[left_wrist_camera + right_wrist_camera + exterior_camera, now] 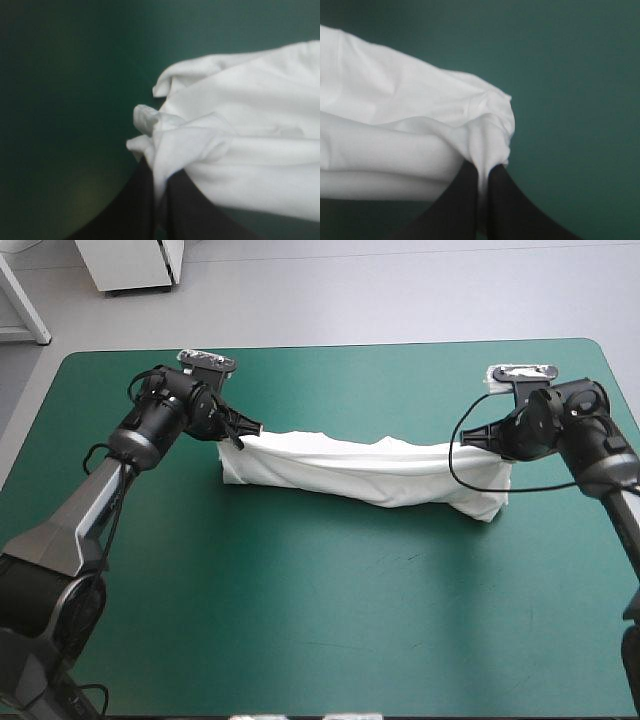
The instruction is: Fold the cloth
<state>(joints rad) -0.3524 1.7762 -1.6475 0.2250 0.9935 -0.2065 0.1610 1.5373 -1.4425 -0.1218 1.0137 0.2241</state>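
Observation:
The white T-shirt (365, 472) is stretched as a long, loosely folded band across the middle of the teal-green table, its ends lifted and its middle sagging. My left gripper (238, 440) is shut on the band's left end; in the left wrist view the black fingers (137, 210) pinch a bunched corner of the T-shirt (240, 145). My right gripper (497, 452) is shut on the right end. In the right wrist view its fingers (462, 207) clamp a fold of the T-shirt (395, 135), which spreads away to one side.
The teal-green cover (330, 630) lies bare in front of the shirt toward the near edge. A strip of cover also shows behind the shirt up to the far edge (350, 348).

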